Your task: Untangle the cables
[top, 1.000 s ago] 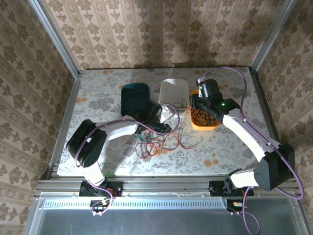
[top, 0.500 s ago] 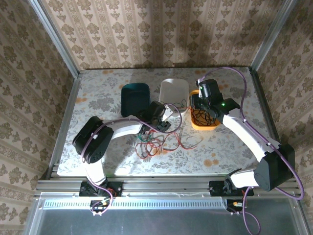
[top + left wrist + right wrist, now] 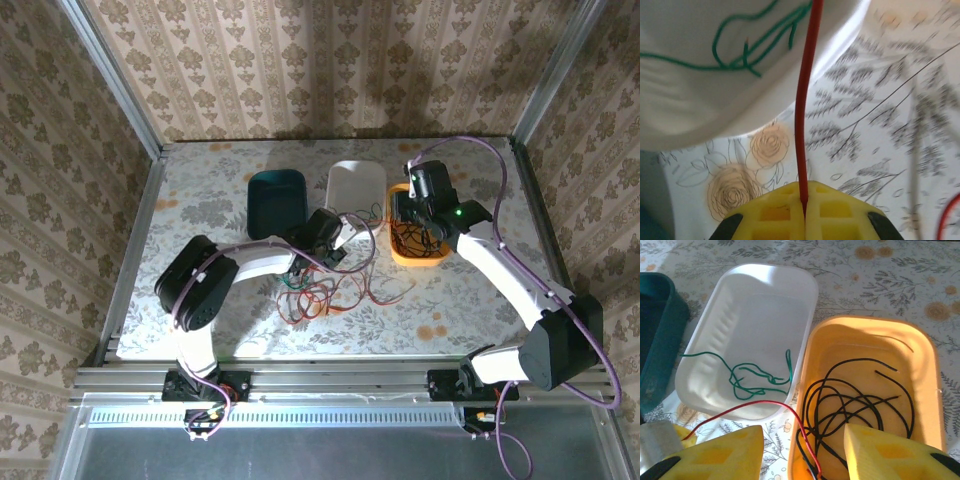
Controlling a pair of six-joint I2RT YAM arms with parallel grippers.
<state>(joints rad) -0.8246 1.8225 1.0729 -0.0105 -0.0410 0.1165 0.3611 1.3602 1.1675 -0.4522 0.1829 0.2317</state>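
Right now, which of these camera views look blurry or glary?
Left wrist view: the floral table smears with blur at right, while the red cable in the left end effector is crisp. Right wrist view: sharp, with glare on the white tray floor.

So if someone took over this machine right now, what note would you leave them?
The left gripper: jaws shut on a red cable, beside the white tray.
The right gripper: jaws open above the orange tray, holding nothing.
Done: a green cable lies in the white tray, and black cables lie in the orange tray.
Left: a tangle of mostly red cables on the table. They probably belong in the teal tray.
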